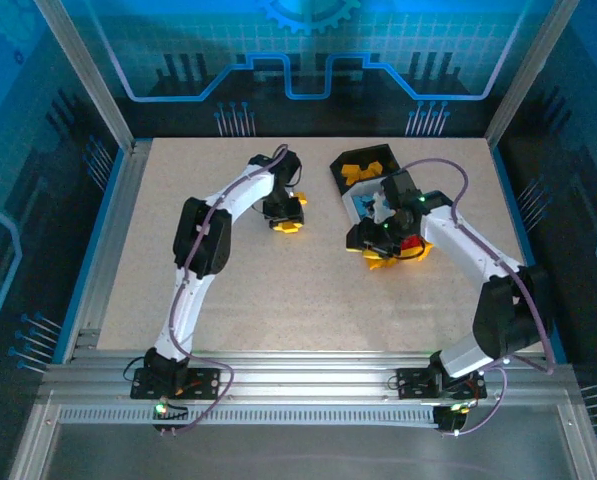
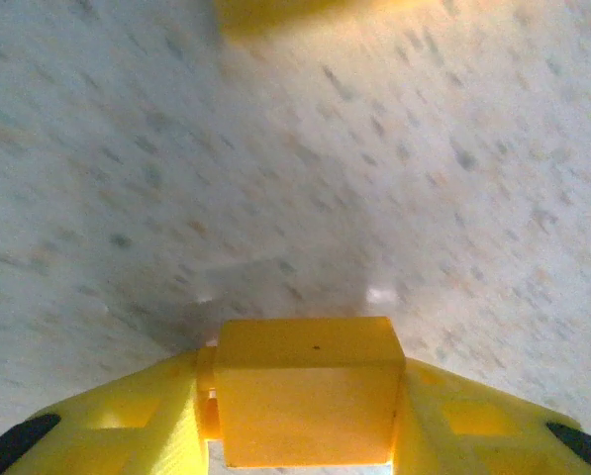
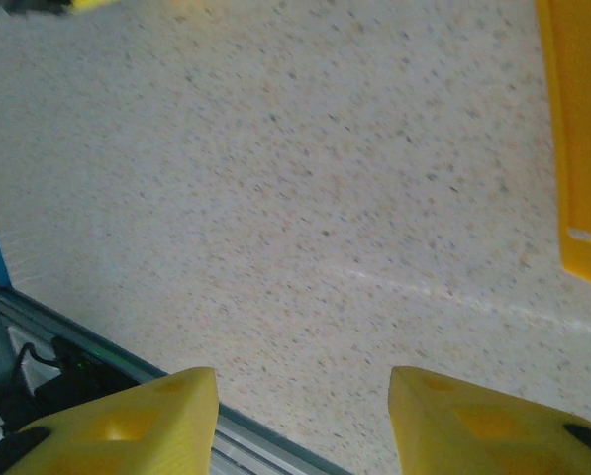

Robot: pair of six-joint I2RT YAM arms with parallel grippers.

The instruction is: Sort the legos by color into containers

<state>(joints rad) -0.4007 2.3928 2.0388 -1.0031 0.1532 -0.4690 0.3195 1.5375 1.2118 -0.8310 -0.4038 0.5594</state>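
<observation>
Now you are pinching a yellow brick (image 2: 305,391) in your left gripper (image 1: 286,214), close over the table (image 1: 158,260), while your right gripper (image 3: 303,421) is hanging spread and empty. Next it is probably going to the black bin (image 1: 336,170), already holding yellow pieces, and needing release squarely over its opening.

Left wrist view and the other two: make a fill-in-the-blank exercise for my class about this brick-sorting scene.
1. The left claw holds a brick coloured ____.
2. The right claw holds ____.
3. In the top view, the bin highest in the picture is coloured ____.
Missing words: yellow; nothing; black.
</observation>
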